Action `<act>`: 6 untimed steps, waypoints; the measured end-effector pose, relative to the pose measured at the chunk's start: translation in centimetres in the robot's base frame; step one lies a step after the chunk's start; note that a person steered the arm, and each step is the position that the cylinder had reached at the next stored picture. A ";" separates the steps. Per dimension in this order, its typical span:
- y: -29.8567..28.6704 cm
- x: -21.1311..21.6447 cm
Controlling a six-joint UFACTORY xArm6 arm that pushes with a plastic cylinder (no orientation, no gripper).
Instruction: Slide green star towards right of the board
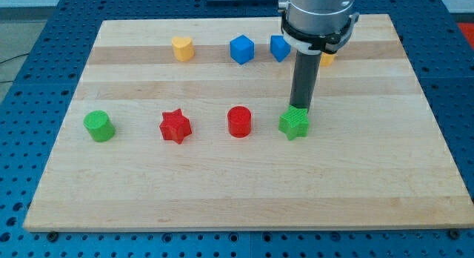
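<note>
- Camera view, left edge of board (222, 191): green cylinder (98, 126).
- Then red star (175, 126), red cylinder (239, 121), mid-board row.
- Top edge: yellow block (182, 47), blue cube (241, 49), second blue block (279, 47), part hidden.
- Green star (295, 124) right of centre; my tip (299, 108) touching its top side.
- No claw, only a rod.
- Orange-yellow block (326, 60) mostly behind the arm.

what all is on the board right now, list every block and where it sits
green star: 1, green, front row, right of centre
red cylinder: 1, red, front row, just left of the green star
red star: 1, red, front row, left of the red cylinder
green cylinder: 1, green, front row, far left
yellow block: 1, yellow, back row, left
blue blocks: 2, blue, back row, centre; the right one partly hidden by the arm
yellow-orange block: 1, mostly hidden behind the arm
board: 1, pale wood
my tip: 1, dark rod, at the green star's back edge
</note>
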State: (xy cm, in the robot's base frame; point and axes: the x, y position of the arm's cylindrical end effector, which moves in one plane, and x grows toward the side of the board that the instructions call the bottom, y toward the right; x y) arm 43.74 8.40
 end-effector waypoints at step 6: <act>-8.0 5.4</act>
